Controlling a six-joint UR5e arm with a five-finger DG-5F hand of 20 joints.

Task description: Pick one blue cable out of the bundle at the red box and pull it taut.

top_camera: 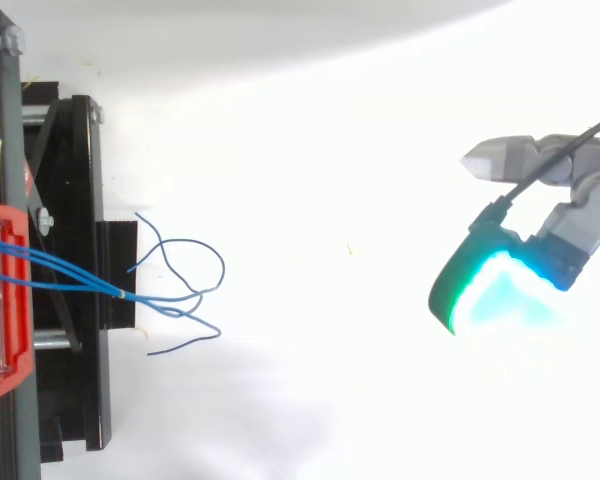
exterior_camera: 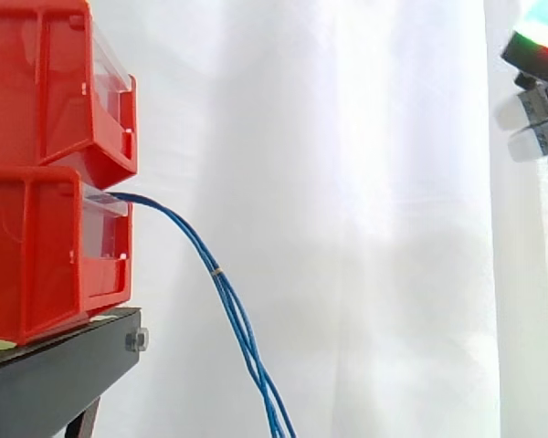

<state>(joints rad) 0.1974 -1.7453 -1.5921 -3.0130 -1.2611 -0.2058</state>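
Note:
Several thin blue cables [exterior_camera: 233,315] leave the lower red box [exterior_camera: 36,255] as one bundle and hang down to the right, bound by a small tie a little below the box. From above, the blue cables [top_camera: 70,275] run right from the red box [top_camera: 5,300], and their loose ends curl over the white floor. My hand [exterior_camera: 534,119] is far to the right and above the bundle, well apart from it. Its fingertips [exterior_camera: 519,111] point left. In the top view the hand [top_camera: 570,215] is open and holds nothing.
A second red box [exterior_camera: 46,82] is stacked on the lower one. Both stand on a black stand [exterior_camera: 55,374] whose frame [top_camera: 80,200] reaches out beneath the cables. A white curtain hangs behind, and white floor lies between the cable ends and the hand.

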